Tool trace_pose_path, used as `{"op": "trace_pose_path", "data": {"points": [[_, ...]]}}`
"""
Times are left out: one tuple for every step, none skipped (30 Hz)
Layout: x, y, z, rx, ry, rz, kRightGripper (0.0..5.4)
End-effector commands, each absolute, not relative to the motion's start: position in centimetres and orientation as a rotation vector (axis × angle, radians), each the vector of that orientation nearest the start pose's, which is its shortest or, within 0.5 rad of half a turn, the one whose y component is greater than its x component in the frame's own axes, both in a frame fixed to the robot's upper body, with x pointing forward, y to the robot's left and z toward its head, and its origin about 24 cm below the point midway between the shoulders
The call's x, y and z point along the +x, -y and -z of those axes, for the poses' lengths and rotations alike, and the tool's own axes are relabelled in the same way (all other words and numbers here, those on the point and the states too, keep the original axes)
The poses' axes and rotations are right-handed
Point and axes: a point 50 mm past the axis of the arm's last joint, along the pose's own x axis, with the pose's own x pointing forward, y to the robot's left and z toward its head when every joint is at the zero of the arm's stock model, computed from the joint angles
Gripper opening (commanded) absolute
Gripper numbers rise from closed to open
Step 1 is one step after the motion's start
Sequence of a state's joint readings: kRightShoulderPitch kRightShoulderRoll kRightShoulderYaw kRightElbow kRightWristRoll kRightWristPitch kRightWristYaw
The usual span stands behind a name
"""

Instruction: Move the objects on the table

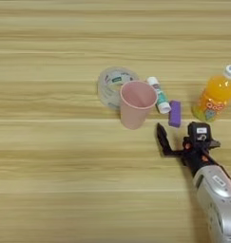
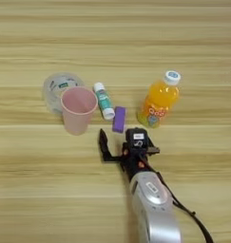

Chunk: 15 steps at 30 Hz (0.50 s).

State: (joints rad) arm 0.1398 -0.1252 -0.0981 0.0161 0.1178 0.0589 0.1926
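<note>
Bearing unreadable print, orange juice bottle [image 2: 158, 103], glue stick [image 2: 103, 100]

Likely a lab or office tabletop setup, though only the light wood-grain table [image 2: 50, 199] shows. Desk goods sit grouped together: a tape roll [image 2: 56, 85], a glue stick [image 2: 103, 100], a pink cup [image 2: 78, 110], a juice bottle [image 2: 159, 100].

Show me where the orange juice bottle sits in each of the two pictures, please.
Left eye view: the orange juice bottle stands at the far right edge, cap nearly cut off.
Right eye view: it stands right of centre, fully in view.
Shared landmark: the small purple block lies just to its left in both.
</note>
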Motion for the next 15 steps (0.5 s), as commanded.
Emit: {"op": "trace_pose_path", "data": {"points": [[23.52,19.69,-2.23,-0.026,-0.123,-0.068,5.36],[23.62,19.65,-2.23,-0.030,-0.124,-0.069,5.36],[23.69,19.62,-2.23,-0.034,-0.126,-0.070,5.36],[23.75,19.59,-2.21,-0.037,-0.128,-0.071,5.36],[23.81,19.59,-2.19,-0.040,-0.130,-0.072,5.36],[23.87,19.59,-2.14,-0.040,-0.134,-0.071,5.36],[23.93,19.59,-2.09,-0.039,-0.137,-0.070,5.36],[23.98,19.60,-2.01,-0.037,-0.142,-0.069,5.36],[24.03,19.63,-1.92,-0.036,-0.149,-0.067,5.36],[24.08,19.65,-1.82,-0.033,-0.155,-0.067,5.36],[24.12,19.67,-1.71,-0.033,-0.162,-0.068,5.36],[24.16,19.68,-1.64,-0.033,-0.168,-0.069,5.36],[24.18,19.67,-1.60,-0.034,-0.171,-0.070,5.36],[24.20,19.66,-1.56,-0.033,-0.175,-0.072,5.36],[24.22,19.64,-1.55,-0.029,-0.178,-0.073,5.36]]}}
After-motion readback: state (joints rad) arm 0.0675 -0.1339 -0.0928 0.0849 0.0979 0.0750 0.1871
